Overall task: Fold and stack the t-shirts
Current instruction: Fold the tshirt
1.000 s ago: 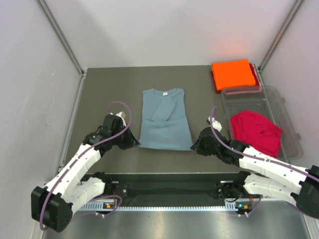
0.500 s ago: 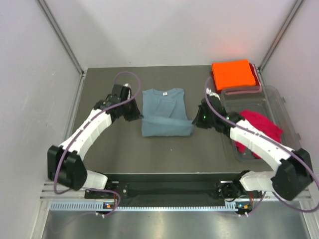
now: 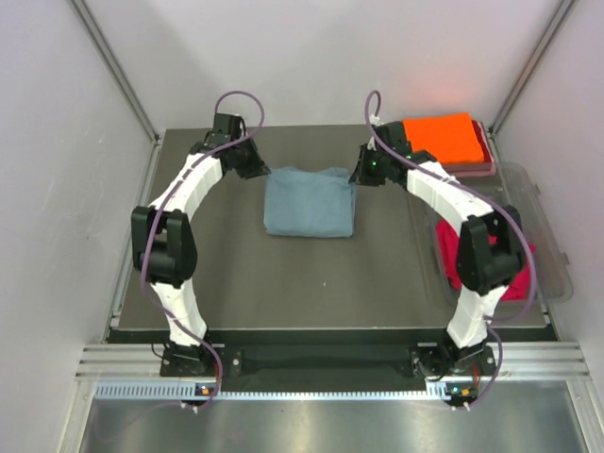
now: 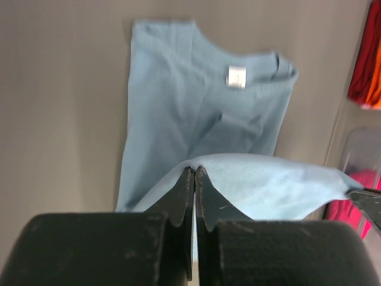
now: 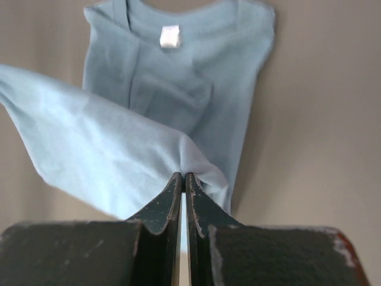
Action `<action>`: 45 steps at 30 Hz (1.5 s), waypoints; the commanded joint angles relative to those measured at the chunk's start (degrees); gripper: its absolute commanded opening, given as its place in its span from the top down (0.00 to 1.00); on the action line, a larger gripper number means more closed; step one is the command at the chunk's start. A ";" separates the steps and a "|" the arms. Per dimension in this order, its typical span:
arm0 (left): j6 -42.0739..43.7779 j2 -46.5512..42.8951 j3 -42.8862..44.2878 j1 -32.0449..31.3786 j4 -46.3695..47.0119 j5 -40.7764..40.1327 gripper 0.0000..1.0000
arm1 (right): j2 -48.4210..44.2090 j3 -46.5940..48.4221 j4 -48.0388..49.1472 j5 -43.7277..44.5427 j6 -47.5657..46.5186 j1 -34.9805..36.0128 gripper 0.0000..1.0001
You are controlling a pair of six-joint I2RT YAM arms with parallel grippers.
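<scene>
**GREY-BLUE TEE: HEM HELD OVER THE COLLAR END**

Grey-blue t-shirt (image 3: pixel 310 201) lies left of the clear tub (image 3: pixel 533 193), doubled back on itself. The left gripper (image 3: pixel 257 171) and right gripper (image 3: pixel 361 176) each have their fingers closed tight on one corner of the raised hem. The right gripper is the nearer to the tub. The held edge runs straight across between them, in line toward the tub. From the fingers, the collar (image 5: pixel 196 15) and its label (image 5: pixel 170 36) lie ahead and below, on the flat layer. The next move likely depends on lowering that edge square to the collar. Orange t-shirt (image 3: pixel 441 140) sits folded at the tub's far end. Red t-shirt (image 3: pixel 522 267) is crumpled inside the tub.
</scene>
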 commanded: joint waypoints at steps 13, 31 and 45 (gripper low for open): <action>-2.81 23.37 15.58 6.10 30.47 11.40 1.00 | 22.52 21.06 13.80 -9.40 -0.56 -4.75 0.96; 12.57 10.13 1.64 6.63 22.13 12.91 0.62 | 15.24 7.83 14.86 -17.57 -0.99 -6.86 0.48; 9.15 3.08 -18.66 0.92 25.28 13.00 0.78 | 5.65 -11.77 13.88 -8.52 -5.13 0.43 0.55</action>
